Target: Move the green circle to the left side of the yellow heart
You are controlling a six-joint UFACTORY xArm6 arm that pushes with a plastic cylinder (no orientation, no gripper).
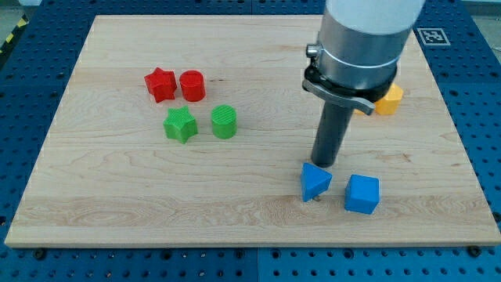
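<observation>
No readable words, numbers or brands are showing anywhere; only a black-and-white square marker [429,35] is lying at the far right, its pattern carrying no letters.

the arm [366,39] runs out of the view's top edge, so its upper part cannot be seen. its body and collar cover most of the yellow block [389,99] near the view's right; only a corner shows, and its shape cannot be made out. the rod's lower end, my tip [316,199], is mostly hidden behind the blue triangle [315,181], which it seems to touch. the board [94,204] shows its bottom corners above the view's bottom edge.
</observation>
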